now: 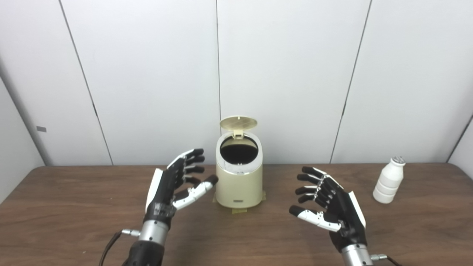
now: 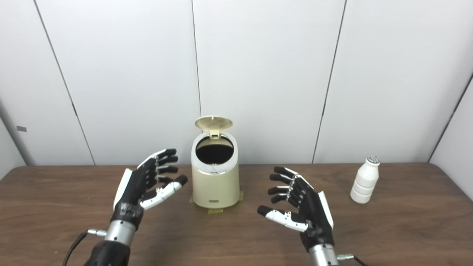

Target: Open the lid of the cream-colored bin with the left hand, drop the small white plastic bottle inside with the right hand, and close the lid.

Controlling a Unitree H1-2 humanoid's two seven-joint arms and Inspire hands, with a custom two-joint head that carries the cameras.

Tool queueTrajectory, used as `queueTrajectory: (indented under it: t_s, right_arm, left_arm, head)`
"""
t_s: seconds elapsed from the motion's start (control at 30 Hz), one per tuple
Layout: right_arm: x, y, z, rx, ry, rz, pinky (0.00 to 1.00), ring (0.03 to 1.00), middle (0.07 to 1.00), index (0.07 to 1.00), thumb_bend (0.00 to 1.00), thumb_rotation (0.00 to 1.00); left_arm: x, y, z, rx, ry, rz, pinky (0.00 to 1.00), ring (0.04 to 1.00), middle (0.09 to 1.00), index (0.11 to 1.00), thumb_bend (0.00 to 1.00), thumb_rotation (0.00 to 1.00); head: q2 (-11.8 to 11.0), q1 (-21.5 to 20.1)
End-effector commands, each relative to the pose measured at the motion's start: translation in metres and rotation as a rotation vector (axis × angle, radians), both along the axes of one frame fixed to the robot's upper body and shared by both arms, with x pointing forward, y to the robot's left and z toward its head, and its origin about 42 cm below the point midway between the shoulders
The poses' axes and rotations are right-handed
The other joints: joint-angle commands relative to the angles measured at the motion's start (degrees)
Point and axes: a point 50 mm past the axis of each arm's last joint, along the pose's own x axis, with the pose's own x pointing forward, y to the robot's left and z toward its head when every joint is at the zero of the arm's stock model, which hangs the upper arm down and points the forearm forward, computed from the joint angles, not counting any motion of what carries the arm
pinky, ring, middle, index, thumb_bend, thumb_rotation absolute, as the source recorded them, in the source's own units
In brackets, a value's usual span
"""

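Right now the cream bin (image 1: 239, 184) stands mid-worktop (image 1: 74, 207), near the back edge, w/ its lid (image 1: 238, 122) flipped up & standing upright behind the dark round opening. Yellowish tape bits show at the bin's base, front & sides.

Left hand (image 1: 173, 188) hovers just left of the bin, palm turned twd it, fingers (image 1: 192, 159) half curled & holding nothing; thumb tip sits close to the bin wall, can't tell if it touches. Right hand (image 1: 329, 207) hovers right of the bin, a bit apart from it, palm facing left, fingers (image 1: 308, 181) also partly curled, empty.

Small white bottle (image 1: 388, 180) stands upright on the worktop, well off to the right, beyond the right hand & not touched by it. Ribbed body, textured grey cap on top.

Behind: plain white wall panels (image 1: 288, 74).
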Motion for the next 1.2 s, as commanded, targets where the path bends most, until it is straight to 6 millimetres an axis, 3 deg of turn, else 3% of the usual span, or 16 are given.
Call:
queueTrajectory:
  t_s: [0.0, 0.3, 0.43, 0.53, 0.7, 0.77, 0.83, 0.93, 1.07, 1.17]
  right_arm:
    - [0.004, 0.001, 0.018, 0.003, -0.069, 0.003, 0.48, 0.578, 0.707, 0.733, 0.76, 0.16]
    - [0.004, -0.004, 0.015, 0.022, -0.08, -0.007, 0.5, 0.589, 0.727, 0.739, 0.78, 0.16]
    - [0.018, -0.017, 0.027, -0.034, -0.114, -0.025, 0.5, 0.582, 0.734, 0.743, 0.82, 0.17]
    - [0.035, -0.035, 0.05, -0.139, -0.159, -0.024, 0.53, 0.597, 0.745, 0.751, 0.85, 0.18]
    - [0.053, -0.053, 0.116, -0.434, -0.25, -0.106, 0.51, 0.677, 0.783, 0.77, 0.82, 0.2]
    - [0.063, -0.07, 0.147, -0.514, -0.284, -0.155, 0.54, 0.708, 0.79, 0.78, 0.81, 0.19]
    - [0.07, -0.085, 0.165, -0.568, -0.298, -0.196, 0.57, 0.738, 0.797, 0.792, 0.82, 0.22]
    - [0.083, -0.118, 0.187, -0.625, -0.294, -0.25, 0.64, 0.786, 0.819, 0.801, 0.87, 0.27]
    - [0.088, -0.147, 0.205, -0.687, -0.25, -0.317, 0.68, 0.81, 0.85, 0.818, 0.88, 0.25]
    - [0.086, -0.168, 0.215, -0.725, -0.199, -0.388, 0.66, 0.797, 0.855, 0.842, 0.9, 0.27]
  left_arm:
    - [0.0, 0.002, 0.024, -0.019, -0.113, -0.01, 0.6, 0.702, 0.766, 0.806, 0.73, 0.29]
    - [-0.01, 0.017, -0.004, -0.027, -0.068, 0.013, 0.61, 0.712, 0.77, 0.811, 0.71, 0.25]
    - [-0.007, 0.021, -0.007, -0.015, -0.07, 0.006, 0.62, 0.715, 0.774, 0.808, 0.73, 0.27]
    - [-0.006, 0.023, -0.008, -0.014, -0.069, 0.004, 0.62, 0.716, 0.776, 0.806, 0.72, 0.27]
    - [-0.001, 0.03, -0.012, 0.0, -0.071, 0.015, 0.66, 0.729, 0.776, 0.807, 0.72, 0.26]
    - [-0.001, 0.033, -0.012, 0.001, -0.074, 0.014, 0.66, 0.732, 0.777, 0.809, 0.7, 0.24]
    - [0.0, 0.035, -0.012, 0.005, -0.073, 0.015, 0.65, 0.732, 0.776, 0.807, 0.69, 0.23]
    - [0.0, 0.039, -0.013, 0.003, -0.067, 0.016, 0.66, 0.74, 0.783, 0.812, 0.67, 0.2]
    - [0.001, 0.043, -0.013, 0.013, -0.063, 0.023, 0.68, 0.757, 0.794, 0.818, 0.65, 0.2]
    - [0.001, 0.044, -0.014, 0.009, -0.064, 0.022, 0.64, 0.746, 0.792, 0.816, 0.62, 0.16]
  head:
    - [0.09, -0.29]
    - [-0.89, -4.76]
    - [-1.64, -7.13]
    - [-2.77, -9.63]
    - [-4.32, -12.56]
    - [-5.13, -14.2]
    - [-5.57, -15.26]
    - [-5.95, -16.33]
    - [-6.67, -18.28]
    - [-6.8, -19.01]
